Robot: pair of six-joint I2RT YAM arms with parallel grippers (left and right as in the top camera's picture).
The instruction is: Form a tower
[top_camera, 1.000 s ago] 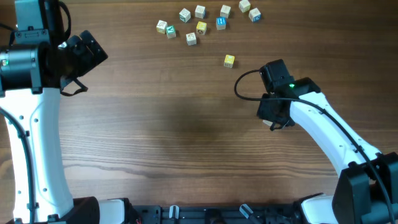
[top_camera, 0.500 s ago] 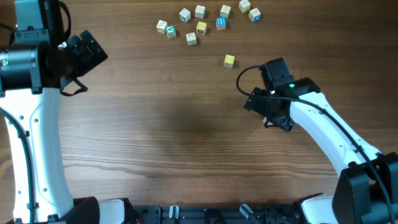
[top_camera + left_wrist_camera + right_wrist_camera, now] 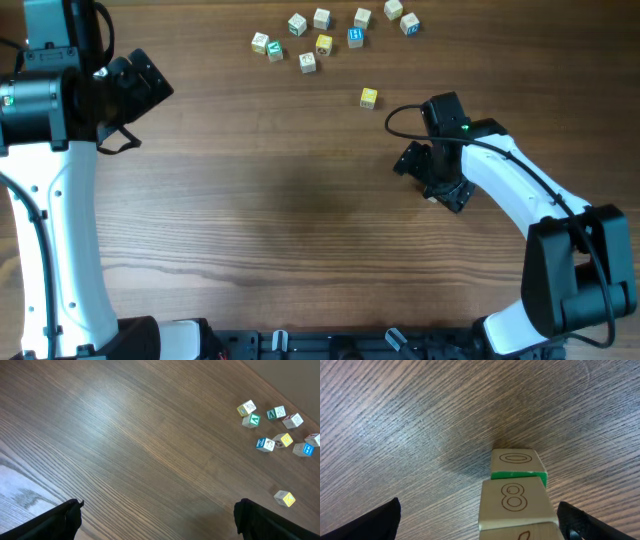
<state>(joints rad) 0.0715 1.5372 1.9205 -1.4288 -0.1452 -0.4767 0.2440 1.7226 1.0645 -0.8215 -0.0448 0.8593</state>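
Right gripper (image 3: 432, 178): jaws spread wide, gripping nothing. From where I stand it hangs right over the tower, nose pointing down at the table.
Right fingers (image 3: 375, 522): one dark tip sits at each lower corner of the wrist view, with the tower between them. The left tip is clear of the cubes, the right one is right up against them.
Tower (image 3: 515, 490): stands on the table under the right gripper. The wrist camera looks down its side. A pale face marked 0 is farthest from the lens, a green edge shows beneath it, and then comes a pale face marked 8. A third pale cube is cut off at the bottom of the view. From overhead the gripper hides nearly all of it.
Right arm (image 3: 520, 200): white links run from the tower back toward the near right corner of the table.
Single yellow cube (image 3: 369, 97): alone, near the tower but apart from it, on the far side and a little toward the left arm.
Loose letter cubes (image 3: 330, 35): a scattered cluster well beyond the tower, past the yellow cube, by the far edge.
Table (image 3: 280, 220): dark wood grain, bare between the tower and the left arm.
Left gripper (image 3: 156, 522): jaws wide apart and holding nothing, well away from the tower over the left side.
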